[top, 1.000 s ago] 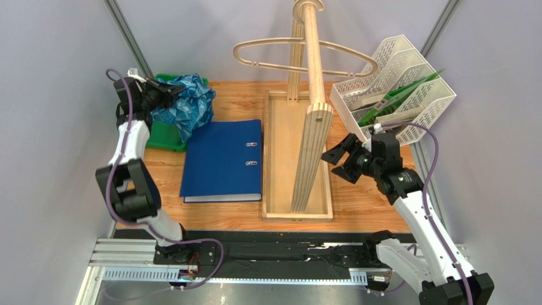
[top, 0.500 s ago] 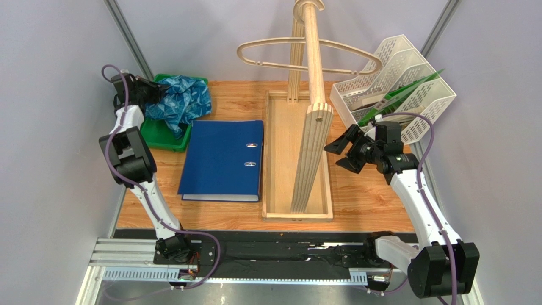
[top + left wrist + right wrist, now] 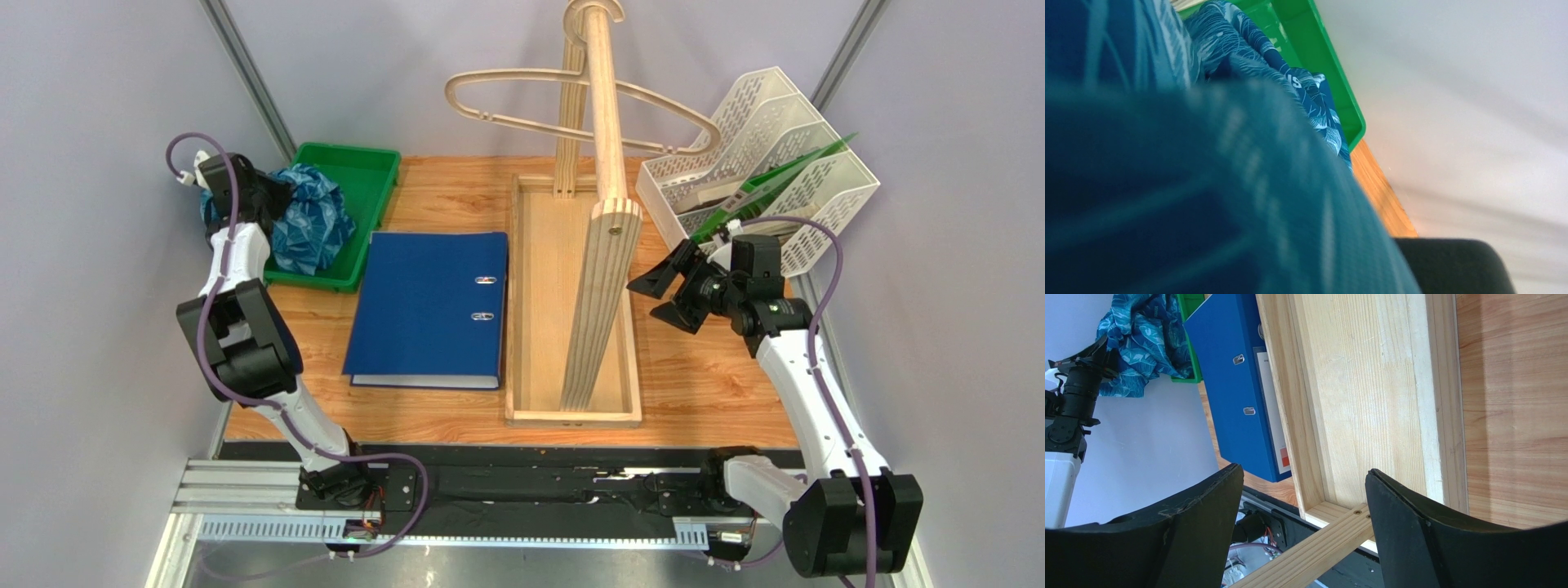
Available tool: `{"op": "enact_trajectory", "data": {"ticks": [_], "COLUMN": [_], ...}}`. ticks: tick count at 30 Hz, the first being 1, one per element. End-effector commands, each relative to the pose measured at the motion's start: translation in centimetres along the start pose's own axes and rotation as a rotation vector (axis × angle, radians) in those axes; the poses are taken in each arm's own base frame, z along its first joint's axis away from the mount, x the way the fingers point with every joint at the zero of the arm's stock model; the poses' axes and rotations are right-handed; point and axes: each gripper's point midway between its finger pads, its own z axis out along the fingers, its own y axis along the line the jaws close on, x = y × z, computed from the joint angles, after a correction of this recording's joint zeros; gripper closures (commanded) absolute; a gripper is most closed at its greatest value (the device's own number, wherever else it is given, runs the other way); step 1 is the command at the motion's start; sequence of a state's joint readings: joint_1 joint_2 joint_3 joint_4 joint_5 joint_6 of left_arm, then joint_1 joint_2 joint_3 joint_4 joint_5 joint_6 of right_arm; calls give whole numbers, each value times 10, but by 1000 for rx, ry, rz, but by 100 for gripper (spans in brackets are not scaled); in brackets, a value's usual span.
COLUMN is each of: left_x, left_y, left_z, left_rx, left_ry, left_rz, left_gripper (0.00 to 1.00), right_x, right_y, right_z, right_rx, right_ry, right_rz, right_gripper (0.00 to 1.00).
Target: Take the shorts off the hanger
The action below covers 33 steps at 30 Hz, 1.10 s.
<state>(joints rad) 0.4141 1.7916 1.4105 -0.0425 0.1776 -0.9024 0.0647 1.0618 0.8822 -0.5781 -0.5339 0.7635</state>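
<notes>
the left claw (image 3: 255, 203) has swung the shorts (image 3: 307, 221) down into the green tray (image 3: 366, 184) at the far-left corner of the tabletop (image 3: 705, 392), leaving the hanger (image 3: 577, 101) bare. light, limp cloth, best pinched at a thick fold. whether the left claw clenches it i cannot tell; the right claw (image 3: 1303, 474) gapes released.

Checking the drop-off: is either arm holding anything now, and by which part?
Left gripper sits against the bunched shorts at the green tray; its fingers are hidden, so a hold cannot be confirmed. Right gripper is open, empty.
</notes>
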Motion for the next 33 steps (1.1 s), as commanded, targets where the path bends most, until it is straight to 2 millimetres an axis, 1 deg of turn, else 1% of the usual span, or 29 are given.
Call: {"op": "enact_trajectory", "data": {"ticks": [1, 3, 4, 5, 6, 7, 10, 12, 13, 14, 15, 16, 17, 19, 21, 23, 24, 25, 26, 27, 28, 29, 31, 32, 33], "left_x": [-16, 2, 21, 28, 45, 55, 86, 92, 95, 94, 97, 91, 92, 93, 96, 96, 91, 94, 91, 85, 86, 81, 84, 78, 85], "left_y": [-22, -28, -31, -39, -50, -57, -75, -76, -67, -63, -55, -48, -42, -31, -29, -23, -26, -22, -22, -29, -28, -37, -36, -43, -35], "left_z": [-3, 9, 21, 26, 28, 33, 37, 39, 44, 47, 53, 57, 59, 61, 57, 53, 49, 45, 41, 35, 29, 20, 6, -6, -13], "left_rx": [82, 129, 169, 211, 243, 262, 279, 280, 258, 259, 242, 234, 220, 201, 196, 162, 164, 136, 127, 135, 116, 133, 104, 109, 76], "left_ry": [-21, 67, 158, 181, 225, 254, 317, 324, 330, 327, 338, 334, 346, 369, 379, 387, 370, 385, 383, 371, 388, 386, 410, 398, 417], "left_rz": [62, 33, -8, -14, -11, -1, 16, -16, -78, -100, -133, -145, -157, -193, -202, -201, -177, -175, -166, -132, -127, -106, -105, -84, -88], "left_gripper": [100, 100, 100, 100, 100, 100, 100, 100, 100, 100, 100, 100, 100, 100, 100, 85, 78, 63, 57, 48, 41, 39, 37, 36, 35], "right_x": [-4, -4, -4, -5, -5, -4, -4, -4, -4, -3, -3, -1, 0, 1, 2, 4, 4, 5, 5, 5, 5, 6, 8, 9, 11], "right_y": [11, 9, 9, 10, 11, 11, 11, 13, 12, 12, 12, 12, 12, 11, 8, 6, 5, 5, 5, 4, 3, 2, -1, -2, -3], "right_z": [-6, -5, -4, -4, -4, -4, -4, -6, -6, -8, -8, -8, -9, -10, -10, -8, -7, -7, -6, -6, -5, -5, -4, -4, -4], "right_rx": [-55, -50, -52, -54, -56, -57, -60, -64, -64, -63, -64, -62, -62, -60, -55, -51, -51, -56, -55, -54, -53, -51, -47, -46, -46], "right_ry": [-22, -20, -17, -18, -17, -12, -13, -20, -20, -22, -21, -17, -15, -14, -14, -8, -3, 0, 3, 4, 4, 5, 9, 13, 21], "right_rz": [-46, -36, -36, -32, -31, -25, -25, -28, -28, -29, -32, -32, -33, -34, -33, -27, -25, -26, -27, -29, -32, -35, -36, -34, -34], "right_gripper": [22, 22, 22, 22, 22, 22, 23, 23, 23, 23, 23, 23, 23, 23, 23, 23, 23, 23, 23, 23, 23, 23, 23, 23, 23]}}
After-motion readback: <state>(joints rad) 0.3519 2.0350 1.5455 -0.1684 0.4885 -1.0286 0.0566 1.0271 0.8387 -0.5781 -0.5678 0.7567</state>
